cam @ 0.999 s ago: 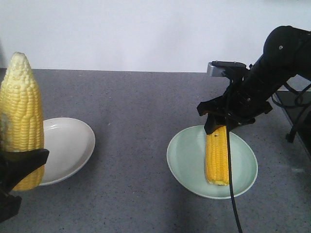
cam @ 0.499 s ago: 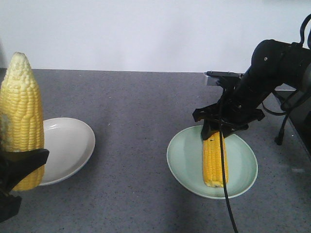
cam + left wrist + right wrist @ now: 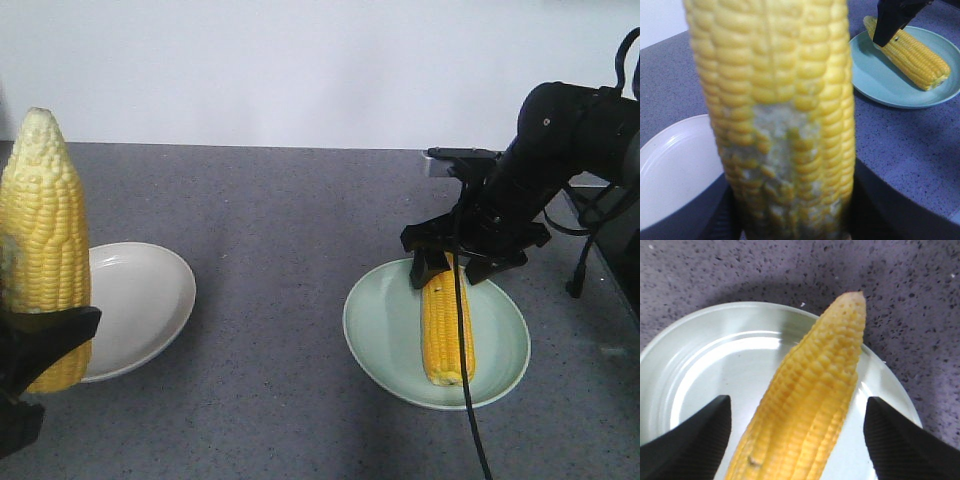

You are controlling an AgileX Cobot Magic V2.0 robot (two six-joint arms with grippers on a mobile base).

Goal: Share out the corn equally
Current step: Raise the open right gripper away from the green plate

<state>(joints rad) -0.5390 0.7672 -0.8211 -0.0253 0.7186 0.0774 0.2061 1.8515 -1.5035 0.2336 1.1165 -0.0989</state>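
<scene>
My right claw (image 3: 468,265) spread wide over a cob (image 3: 447,328) lying on the green plate (image 3: 383,335), my left claw (image 3: 30,350) gripping an upright cob (image 3: 42,240) beside the white plate (image 3: 140,300)

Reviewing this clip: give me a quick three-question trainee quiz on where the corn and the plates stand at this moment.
1. True or false: the white plate already holds a cob.
2. Which gripper is open? A) left gripper B) right gripper
3. Fill in: the corn on the green plate lies ____ the right gripper's spread fingers.

Key:
1. False; it is bare, and the raised cob is gripped upright beside it.
2. B.
3. Between; the lying cob rests on the plate, untouched.
</scene>
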